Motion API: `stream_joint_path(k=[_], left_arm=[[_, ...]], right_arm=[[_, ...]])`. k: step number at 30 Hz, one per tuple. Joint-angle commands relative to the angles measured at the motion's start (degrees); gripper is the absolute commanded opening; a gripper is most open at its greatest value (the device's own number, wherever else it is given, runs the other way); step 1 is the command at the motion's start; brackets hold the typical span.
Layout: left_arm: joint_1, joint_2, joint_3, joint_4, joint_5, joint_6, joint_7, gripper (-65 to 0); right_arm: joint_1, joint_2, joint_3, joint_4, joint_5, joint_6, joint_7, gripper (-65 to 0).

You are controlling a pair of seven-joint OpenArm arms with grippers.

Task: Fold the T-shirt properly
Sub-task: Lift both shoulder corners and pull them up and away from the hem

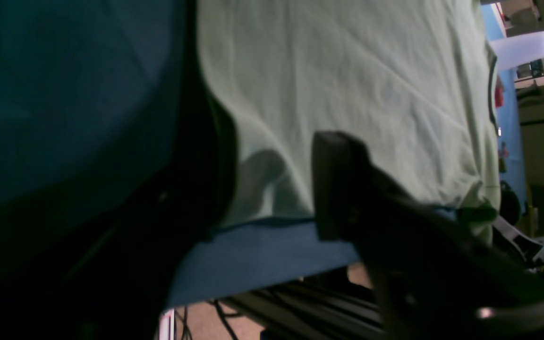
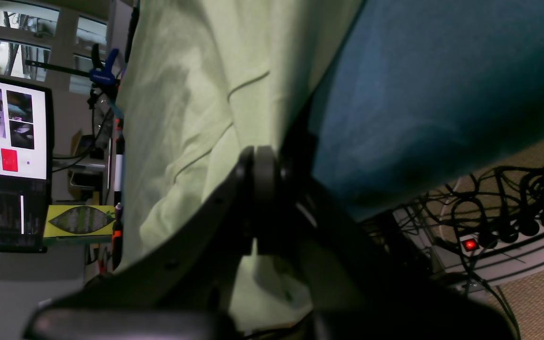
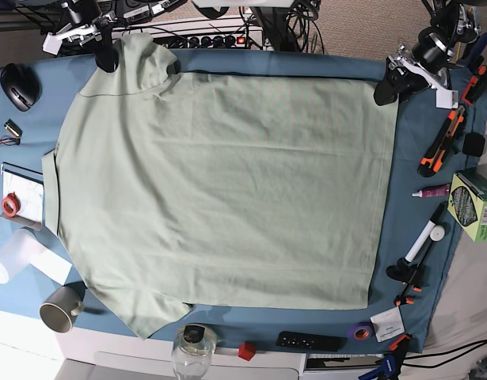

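Note:
The pale green T-shirt [image 3: 227,190] lies spread flat over the blue table cloth [image 3: 417,237]. At the top left of the base view my right gripper [image 3: 108,62] is at a sleeve that is bunched and lifted. In the right wrist view that gripper [image 2: 259,160] is shut, its fingers pinching a fold of the T-shirt [image 2: 182,94]. My left gripper [image 3: 384,93] is at the shirt's top right hem corner. In the left wrist view it [image 1: 272,189] is open, its fingers wide apart at the T-shirt's [image 1: 347,71] edge, near the table's rim.
A mouse [image 3: 20,85], a lying white cup [image 3: 17,257] and a mug [image 3: 61,307] line the left side. A glass jar [image 3: 192,348], red cube [image 3: 245,351] and remote [image 3: 310,342] sit along the near edge. Orange-black tools [image 3: 445,142], a marker [image 3: 425,237] and a green box [image 3: 474,202] crowd the right.

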Motion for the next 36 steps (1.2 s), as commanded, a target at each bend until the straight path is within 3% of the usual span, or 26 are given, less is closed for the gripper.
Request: stream_joint_path(k=[1, 7, 16, 27, 36], left_arm=[[1.51, 0.00, 0.50, -0.98, 4.94, 2.73, 6.86, -40.6], [1.51, 0.00, 0.48, -0.98, 4.96, 2.71, 6.08, -65.0], [1.60, -0.02, 0.48, -0.76, 4.96, 2.73, 5.97, -65.0], [6.16, 0.00, 0.42, 5.14, 4.94, 2.71, 6.12, -65.0], [10.75, 0.00, 0.15, 10.25, 4.94, 2.73, 6.16, -65.0]], right_arm=[[-0.81, 0.24, 0.09, 0.22, -0.98, -0.36, -1.07, -65.0], [-0.81, 0.22, 0.09, 0.22, -2.54, -0.36, 0.28, -65.0], [-0.81, 0.48, 0.09, 0.22, -1.14, -0.36, 0.33, -65.0], [-3.65, 5.84, 0.11, 0.24, -1.18, -0.36, -0.68, -65.0], [-7.82, 6.14, 0.15, 0.39, 1.62, -0.36, -1.64, -65.0]])
